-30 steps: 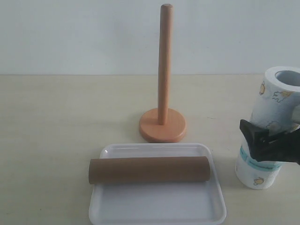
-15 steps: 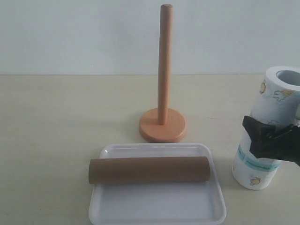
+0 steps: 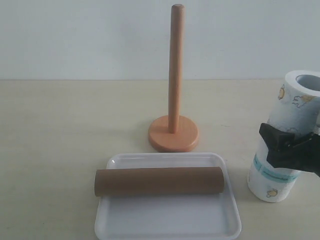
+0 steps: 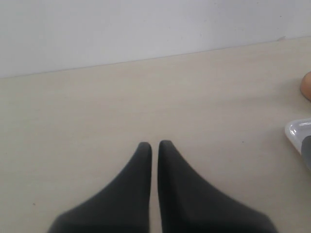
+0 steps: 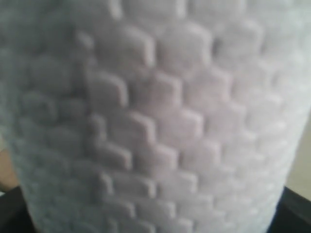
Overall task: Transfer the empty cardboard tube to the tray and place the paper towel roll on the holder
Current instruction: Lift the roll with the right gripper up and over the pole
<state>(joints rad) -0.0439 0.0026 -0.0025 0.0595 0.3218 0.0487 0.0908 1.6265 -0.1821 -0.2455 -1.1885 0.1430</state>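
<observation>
The brown cardboard tube (image 3: 159,181) lies lengthwise across the white tray (image 3: 167,220). Behind the tray stands the orange-tan holder (image 3: 174,75), its post bare. At the far right the printed paper towel roll (image 3: 295,107) leans with its top tilted to the right, and my right gripper (image 3: 290,146) is shut around its middle. The right wrist view is filled by the roll's embossed white paper (image 5: 155,111), with dark fingers (image 5: 8,204) only at the edges. My left gripper (image 4: 154,145) is shut over bare table, holding nothing, and it does not show in the exterior view.
The light wooden table ends at a pale wall behind the holder. In the left wrist view a corner of the tray (image 4: 295,132) and the edge of the holder's base (image 4: 307,85) show off to one side of the left gripper.
The roll's lower end shifted slightly left and the right gripper closed, so the roll leans more. In the last half second almost nothing moved.
</observation>
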